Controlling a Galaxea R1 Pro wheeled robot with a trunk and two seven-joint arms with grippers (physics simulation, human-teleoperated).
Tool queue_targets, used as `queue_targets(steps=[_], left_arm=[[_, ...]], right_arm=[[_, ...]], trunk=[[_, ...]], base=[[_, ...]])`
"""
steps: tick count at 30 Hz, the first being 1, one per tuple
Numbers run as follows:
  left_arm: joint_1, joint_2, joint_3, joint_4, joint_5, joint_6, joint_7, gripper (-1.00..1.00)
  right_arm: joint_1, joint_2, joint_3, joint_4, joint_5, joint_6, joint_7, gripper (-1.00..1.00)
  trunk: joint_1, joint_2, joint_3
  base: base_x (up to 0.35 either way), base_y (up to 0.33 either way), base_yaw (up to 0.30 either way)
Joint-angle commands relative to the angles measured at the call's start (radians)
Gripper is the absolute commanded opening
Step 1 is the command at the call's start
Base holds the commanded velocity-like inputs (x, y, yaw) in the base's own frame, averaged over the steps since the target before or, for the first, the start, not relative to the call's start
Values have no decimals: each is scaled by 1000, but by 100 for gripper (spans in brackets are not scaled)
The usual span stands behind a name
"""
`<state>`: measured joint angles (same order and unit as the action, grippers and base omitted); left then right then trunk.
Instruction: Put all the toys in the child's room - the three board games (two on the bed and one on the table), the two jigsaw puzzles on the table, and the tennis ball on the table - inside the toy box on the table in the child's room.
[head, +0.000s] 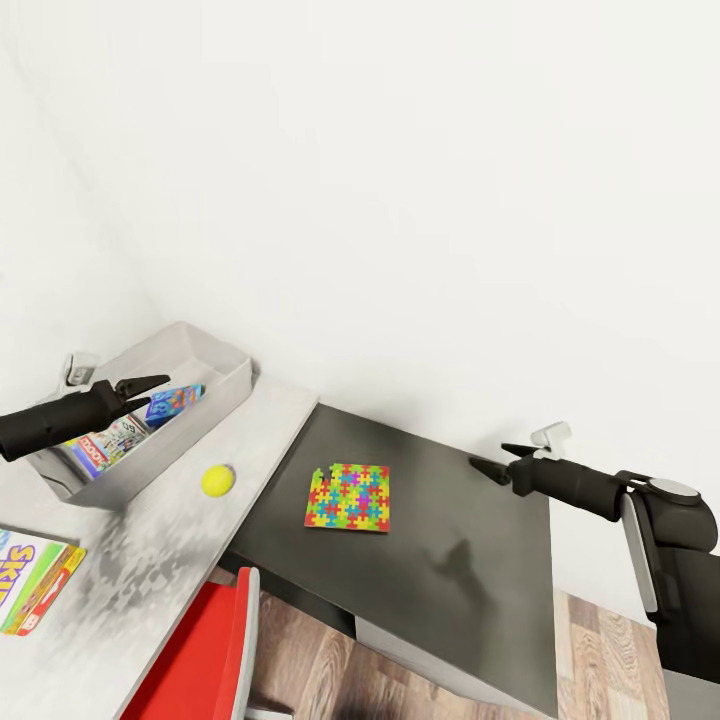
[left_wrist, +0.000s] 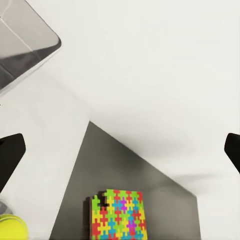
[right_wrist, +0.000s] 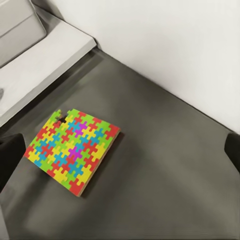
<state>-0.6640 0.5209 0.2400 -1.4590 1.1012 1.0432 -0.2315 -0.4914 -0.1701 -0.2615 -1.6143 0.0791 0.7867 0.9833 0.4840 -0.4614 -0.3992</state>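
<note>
One jigsaw puzzle (head: 348, 496) lies flat on the dark lower section of the table (head: 450, 560), tennis ball (head: 217, 480) on the pale top beside the toy box (head: 215, 365), two game boxes inside. Left gripper (head: 150, 392) hovers over the box, spread, empty. Right gripper (head: 493, 459) hangs wide open, empty, beyond the puzzle.

There is one toy box (head: 225, 375) on the worktop (head: 150, 560). Inside it are two board games: a small blue one (head: 178, 400) and a green and white one (head: 105, 445). One more board game (head: 30, 580), with "SKI" on it, lies on the worktop, so that makes three. There is one jigsaw puzzle (head: 349, 496), one yellow tennis ball (head: 217, 480) and one red chair (head: 205, 655). There are two robot arms, one left (head: 55, 418) and one right (head: 600, 492).
</note>
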Motion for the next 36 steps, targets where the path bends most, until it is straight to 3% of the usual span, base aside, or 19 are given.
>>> queue_targets(steps=[1,9,12,18,21,27,33,36], left_arm=[[3,-1,1,0,-12,4,-9,100],[13,-1,2,-9,-10,4,-3,100],[17,1,19,-41,-5,4,-4,100],[50,12,77,-87,75,4,-4,100],[76,17,110,-94,92,4,-5,100],[112,21,159,-99,103,4,-5,100],[132,25,200,-100,105,4,-11,100],[141,25,212,-101,106,4,-13,100]], right_arm=[[-1,0,-2,-1,8,8,9,100],[-1,0,-3,-2,8,15,11,100],[-5,1,0,-1,10,31,8,100],[-32,5,6,-1,19,120,2,100],[-50,8,10,-1,21,136,-10,100],[-85,45,77,-1,22,185,-88,100],[-119,72,104,-1,22,202,-118,100],[-127,96,114,-1,22,204,-182,100]], trunk=[[0,-2,-1],[0,-2,-1],[0,-2,-2],[0,-2,-3],[0,-2,-4],[0,-2,-7],[0,-2,-11],[0,-2,-13]], base=[[0,0,0],[-25,0,39],[-151,0,213],[-47,0,269],[-10,0,287],[-3,0,291],[0,0,291],[0,0,278]])
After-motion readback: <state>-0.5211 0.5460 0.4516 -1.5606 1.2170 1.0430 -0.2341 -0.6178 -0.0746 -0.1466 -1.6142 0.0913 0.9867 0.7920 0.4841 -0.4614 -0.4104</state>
